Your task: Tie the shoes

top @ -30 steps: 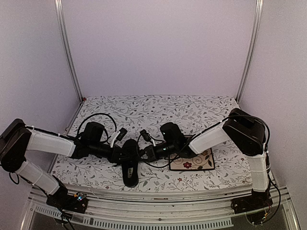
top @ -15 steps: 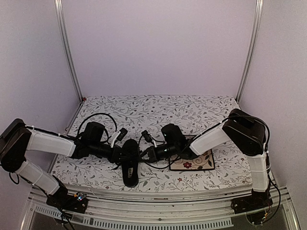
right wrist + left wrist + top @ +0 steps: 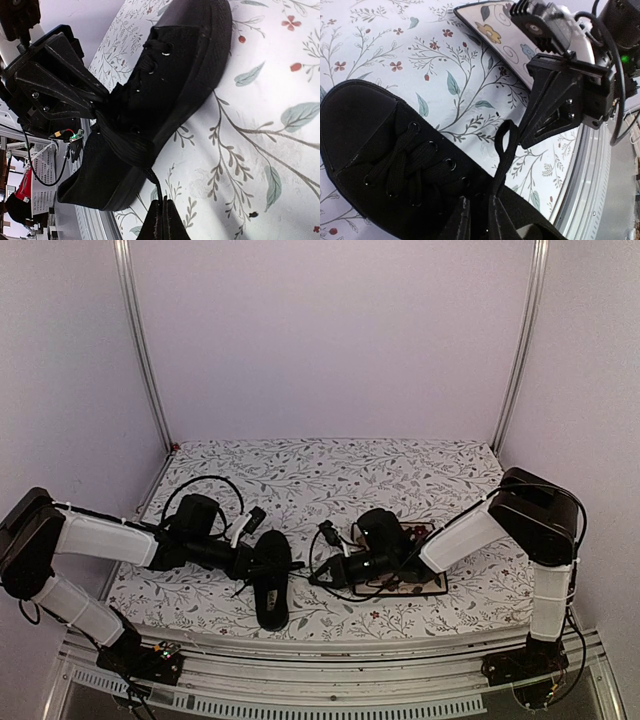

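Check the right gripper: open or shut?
Shut: right gripper tips meet, pinching a lace that runs to the shoe.

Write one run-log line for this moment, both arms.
left fingers: shut on lace | right fingers: shut on other lace | shoe: on table, untied

- We find no writing, brand, number or sign that we can read in any view.
- The shoe shows us plain black cloth and laces, with a pale label inside, too blurred to read.
- The plate carries only a flower pattern.
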